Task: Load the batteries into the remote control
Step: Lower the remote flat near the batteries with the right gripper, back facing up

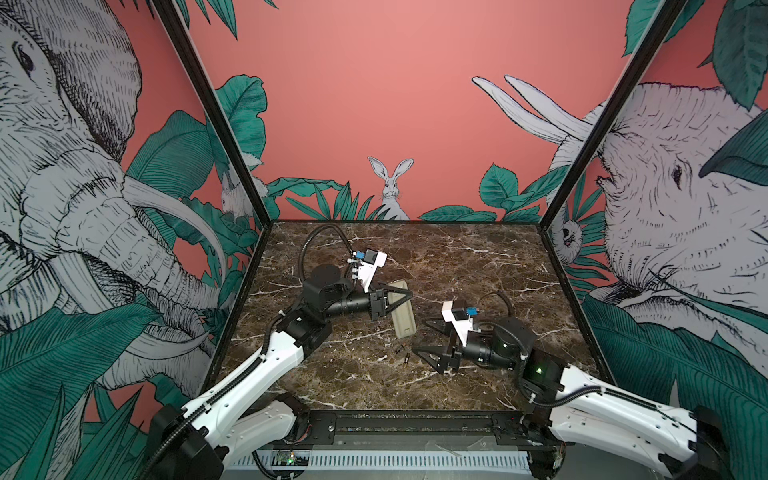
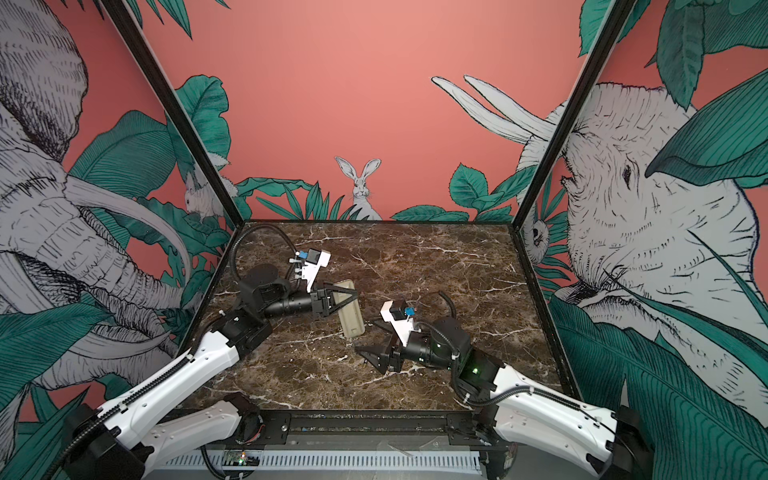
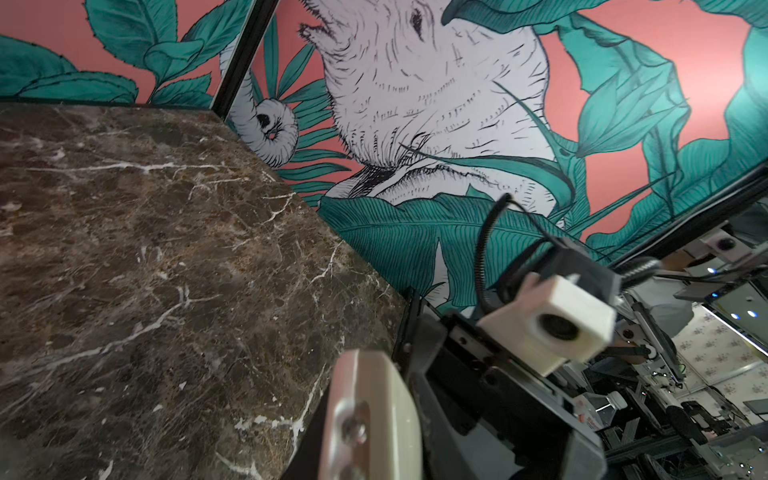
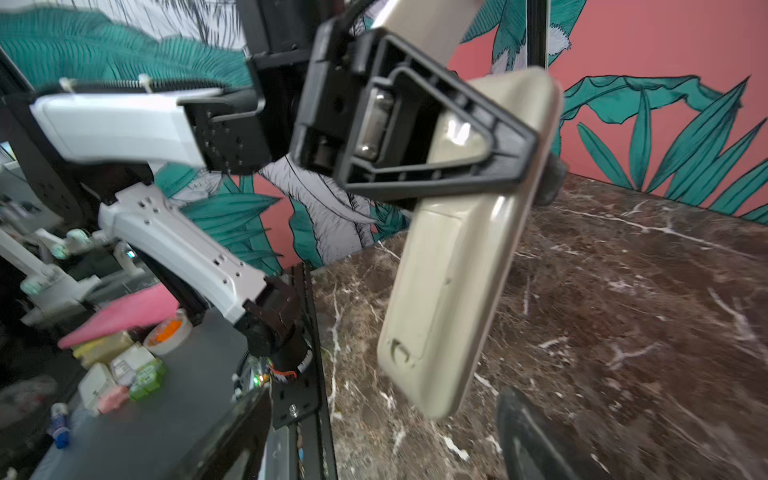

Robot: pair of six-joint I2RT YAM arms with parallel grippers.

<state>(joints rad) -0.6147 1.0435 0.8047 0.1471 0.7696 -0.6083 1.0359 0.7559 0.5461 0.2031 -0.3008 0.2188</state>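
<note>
Marble tabletop [image 1: 478,266]: your left gripper [image 1: 409,296] is clamped on the remote control [image 1: 403,322], beige back facing up. Your right gripper [image 1: 419,336] stands spread, empty, high above the two batteries [image 1: 407,360] lying on the marble.

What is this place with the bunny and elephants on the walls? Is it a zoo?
Not a zoo; probably a robot lab booth. The animals are printed wall panels, two robot arms reach over a marbled tabletop, and workshop clutter shows beyond the booth.
</note>
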